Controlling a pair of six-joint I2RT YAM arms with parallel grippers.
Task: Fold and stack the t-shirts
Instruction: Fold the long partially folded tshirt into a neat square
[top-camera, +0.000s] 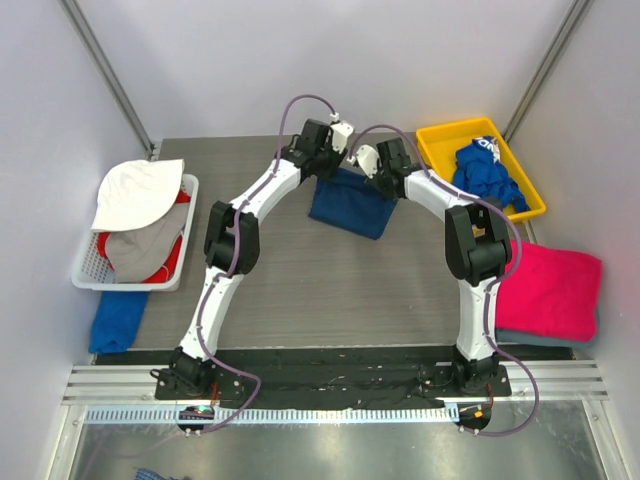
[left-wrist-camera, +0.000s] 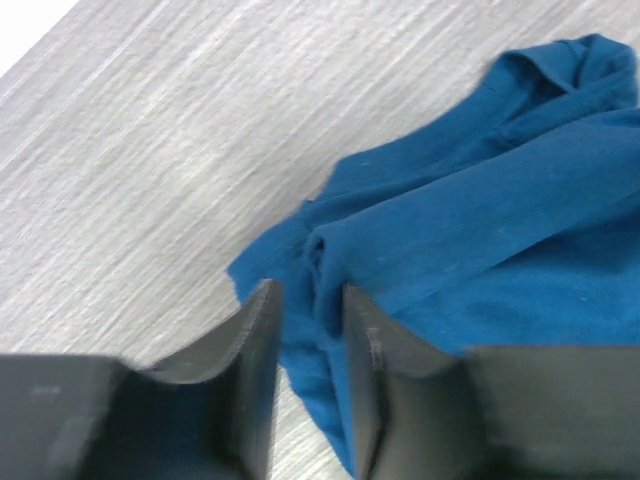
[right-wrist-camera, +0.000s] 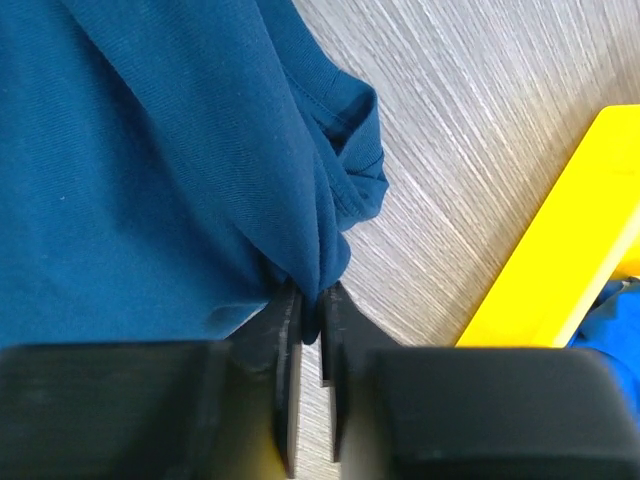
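L gripper (left-wrist-camera: 308, 298) is holding its jaws apart, with a fold of the navy t-shirt (top-camera: 350, 205) lying loose between them. R gripper (right-wrist-camera: 308, 300) is pinching the shirt's other corner, jaws nearly together. Shirt is lying folded on worktop (top-camera: 300, 280), far side. Royal-blue t-shirt (top-camera: 488, 175) is sitting in yellow tray (top-camera: 432, 140); pink t-shirt (top-camera: 550, 290) is lying at right.

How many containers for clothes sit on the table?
2: a white plastic mesh basket on the left, and a yellow plastic tray at the far right. No others appear hidden.
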